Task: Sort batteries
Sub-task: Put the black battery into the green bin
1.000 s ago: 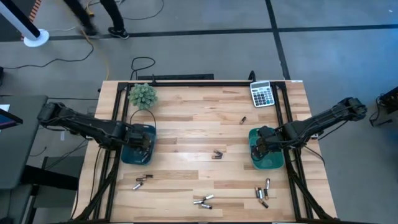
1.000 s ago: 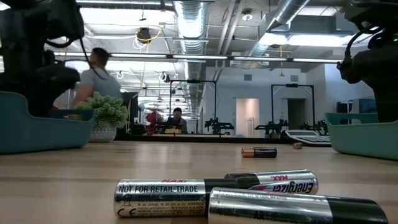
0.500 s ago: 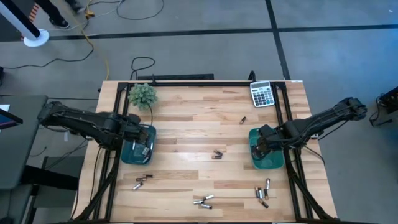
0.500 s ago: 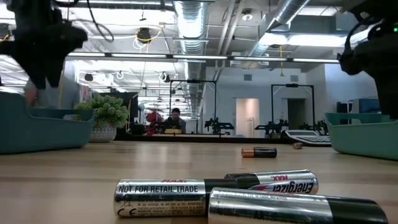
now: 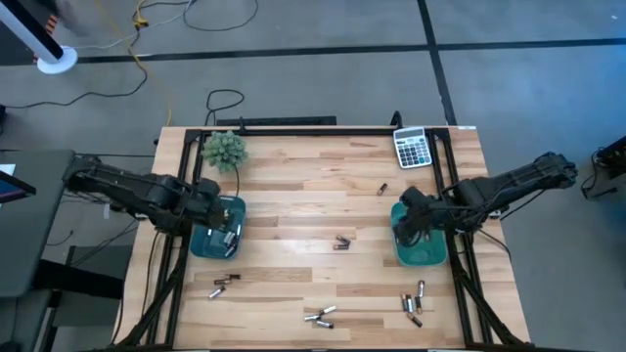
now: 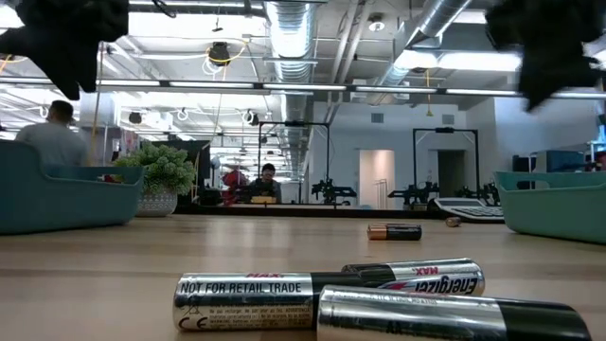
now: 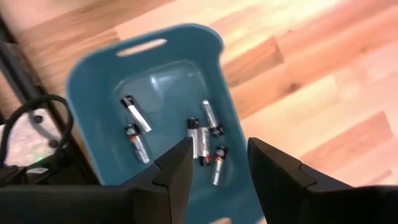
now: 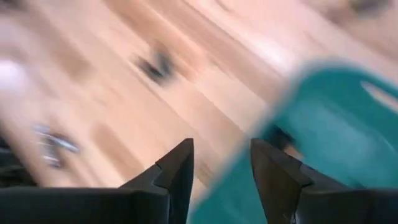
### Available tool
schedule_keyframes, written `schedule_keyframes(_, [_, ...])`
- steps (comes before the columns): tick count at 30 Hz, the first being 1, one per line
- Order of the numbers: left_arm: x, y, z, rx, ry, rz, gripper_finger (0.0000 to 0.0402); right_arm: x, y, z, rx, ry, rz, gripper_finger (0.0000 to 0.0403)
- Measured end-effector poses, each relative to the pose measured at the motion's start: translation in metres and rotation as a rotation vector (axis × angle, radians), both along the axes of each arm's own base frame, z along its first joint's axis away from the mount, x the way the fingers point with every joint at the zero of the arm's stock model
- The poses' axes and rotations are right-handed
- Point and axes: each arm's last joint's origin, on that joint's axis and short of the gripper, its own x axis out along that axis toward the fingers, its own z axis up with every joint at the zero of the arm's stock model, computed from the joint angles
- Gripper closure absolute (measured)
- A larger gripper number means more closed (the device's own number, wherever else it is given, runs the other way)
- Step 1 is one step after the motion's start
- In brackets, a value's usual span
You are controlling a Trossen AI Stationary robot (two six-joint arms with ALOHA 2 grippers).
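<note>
**A:** Start with the big things. Where do the arms stand against the table (image 5: pixel 323 196)?

**B:** Each is over its own teal bin. The left gripper (image 7: pixel 216 160) hangs above the left bin (image 5: pixel 201 242), fingers apart and empty. The right gripper (image 8: pixel 221 163) sits at the inner edge of the right bin (image 5: pixel 419 256), fingers also parted, holding nothing.

**A:** And the batteries?

**B:** Several already lie in the left bin (image 7: pixel 200 138). The loose ones are scattered on the wood: a pair mid-table (image 5: pixel 340 242), a lone one farther back (image 5: pixel 382 189), a group at the near left (image 5: pixel 222 286), another near the front middle (image 5: pixel 319 316), and a cluster at the near right (image 5: pixel 415 302).

**A:** So which way does the next pick lie?

**B:** My judgement: the mid-table pair lies between the arms, somewhat nearer the right gripper, toward the table's centre from it. The near-right cluster also falls on the right arm's side, and those cells lie mostly lengthwise front-to-back. The near-left group suits the left arm.

**A:** What can't you make out?

**B:** The right wrist view is smeared, so the right bin's contents are unclear. In the low view the front batteries (image 6: pixel 322 296) fill the foreground, and both grippers show only as dark shapes at the top.
</note>
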Motion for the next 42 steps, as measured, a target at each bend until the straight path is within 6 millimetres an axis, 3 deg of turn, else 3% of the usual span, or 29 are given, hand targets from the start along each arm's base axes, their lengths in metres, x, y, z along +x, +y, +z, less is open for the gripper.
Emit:
schedule_keyframes(4, [-0.001,-0.014,-0.001,-0.007,-0.019,-0.037,0.0256,0.026,0.0,0.011,-0.046,-0.227,0.07,0.0242])
schedule_keyframes(8, [-0.005,-0.024,-0.001,-0.02,-0.028,-0.056,0.0256,0.058,-0.008,0.008,-0.107,-0.324,0.088,0.0262])
schedule_keyframes(14, [-0.009,-0.033,-0.001,-0.033,-0.053,-0.06,0.0256,0.113,-0.022,-0.012,-0.059,-0.179,0.192,0.0298])
schedule_keyframes(21, [-0.013,-0.042,-0.001,-0.048,-0.074,-0.08,0.0256,0.165,-0.011,-0.027,-0.113,-0.048,0.41,0.0299])
schedule_keyframes(27, [-0.014,-0.043,-0.001,-0.036,-0.069,-0.11,0.0256,0.185,0.015,-0.038,-0.223,0.075,0.696,0.0299])
schedule_keyframes(34, [-0.014,-0.043,-0.001,-0.013,-0.057,-0.169,0.0256,0.198,0.057,-0.049,-0.288,0.086,0.917,0.0293])
schedule_keyframes(42, [-0.012,-0.044,0.0,-0.017,-0.062,-0.214,0.0256,0.211,0.087,-0.06,-0.248,0.123,0.918,0.0213])
